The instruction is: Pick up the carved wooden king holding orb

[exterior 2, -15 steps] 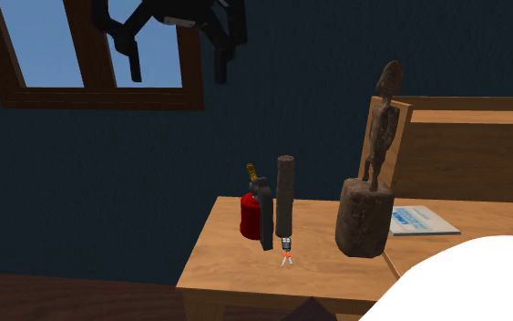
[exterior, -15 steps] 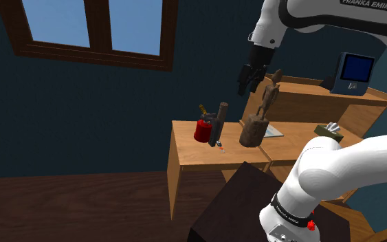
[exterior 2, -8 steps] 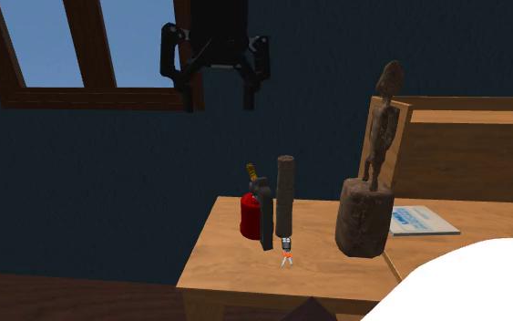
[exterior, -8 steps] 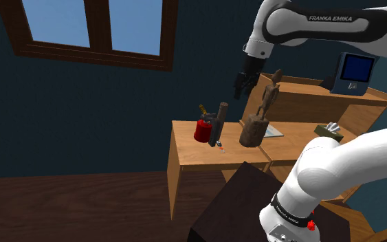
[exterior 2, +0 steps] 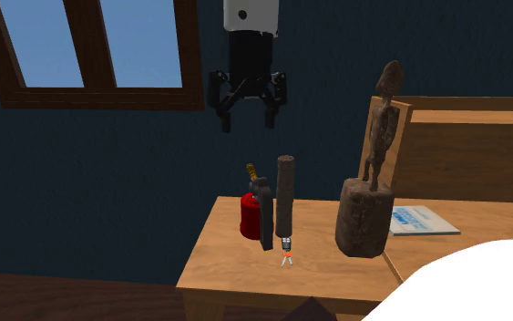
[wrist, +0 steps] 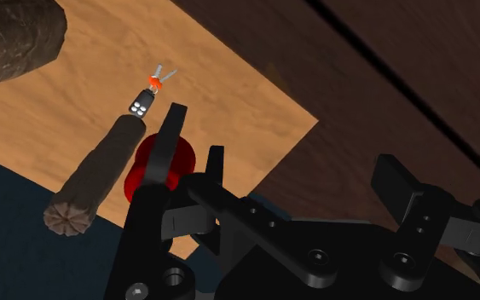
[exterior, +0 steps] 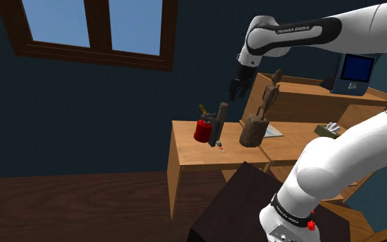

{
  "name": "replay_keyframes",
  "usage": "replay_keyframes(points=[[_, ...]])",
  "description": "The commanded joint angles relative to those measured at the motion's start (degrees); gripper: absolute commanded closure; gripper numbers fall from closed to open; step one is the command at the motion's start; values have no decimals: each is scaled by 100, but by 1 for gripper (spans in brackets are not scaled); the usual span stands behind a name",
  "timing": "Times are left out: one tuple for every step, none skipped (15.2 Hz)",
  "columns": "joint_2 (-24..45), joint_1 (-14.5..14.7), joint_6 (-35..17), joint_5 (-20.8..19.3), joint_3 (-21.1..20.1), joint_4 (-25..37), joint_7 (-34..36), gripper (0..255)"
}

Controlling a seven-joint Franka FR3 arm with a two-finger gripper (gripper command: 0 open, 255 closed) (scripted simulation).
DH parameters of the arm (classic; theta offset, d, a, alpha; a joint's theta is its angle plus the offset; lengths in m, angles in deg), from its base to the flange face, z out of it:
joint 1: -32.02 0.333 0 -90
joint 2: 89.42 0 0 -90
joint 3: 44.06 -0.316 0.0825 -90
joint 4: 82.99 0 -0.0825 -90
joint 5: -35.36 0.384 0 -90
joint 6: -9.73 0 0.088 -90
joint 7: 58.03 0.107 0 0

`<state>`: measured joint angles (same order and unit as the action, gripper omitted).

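The gripper hangs spread and empty, high above the red can and the dark post on the table. The king stands upright on its stump toward the second exterior view's right, well apart from the gripper.

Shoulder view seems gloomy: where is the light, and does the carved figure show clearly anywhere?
Shoulder view: dim overall, the window brightest. Second exterior view: the carved king is dark, face unreadable. Wrist view: the table is evenly lit.
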<state>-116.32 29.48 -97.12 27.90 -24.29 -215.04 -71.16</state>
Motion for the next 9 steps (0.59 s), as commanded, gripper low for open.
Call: replay_keyframes(points=[[368, -2, -209, 17, 199, 173, -235, 0], [559, -2, -317, 43, 300, 258, -356, 0], [756, -1, -420, 78, 400, 351, -480, 0], [958, -1, -519, 125, 497, 450, -608, 0], [1165, -1, -614, 183, 591, 557, -741, 0], [1376, -3, -703, 252, 684, 671, -877, 0], [1593, -6, -787, 333, 772, 792, -1018, 0], [1815, -13, -864, 426, 857, 921, -1163, 0], [2042, -25, -934, 530, 935, 1057, -1312, 0]])
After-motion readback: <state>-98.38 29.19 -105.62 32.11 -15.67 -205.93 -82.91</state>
